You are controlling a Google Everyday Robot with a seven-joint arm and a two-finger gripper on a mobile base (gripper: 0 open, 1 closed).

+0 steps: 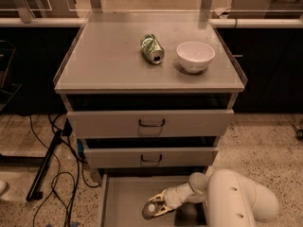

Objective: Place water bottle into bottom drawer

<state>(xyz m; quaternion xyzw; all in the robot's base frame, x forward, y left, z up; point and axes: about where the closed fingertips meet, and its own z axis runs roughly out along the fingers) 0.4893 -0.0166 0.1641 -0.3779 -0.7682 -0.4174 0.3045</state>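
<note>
Water bottle (150,210): small, clear, white cap facing the camera; located in the open bottom drawer (122,196), near the middle of its grey floor. Whether it touches the floor cannot be told.

Gripper (158,205): low inside the same drawer, pale fingers (164,198) closed on the bottle from either side; white arm (236,200) enters from the lower right.

Two upper drawers (151,123): stacked above, each slightly pulled out, with dark loop handles.

Cabinet top (104,60): green soda can (152,48) lying on its side; white bowl (195,56) upright just beside it to the right.

Floor, left: black cables (60,183).
</note>
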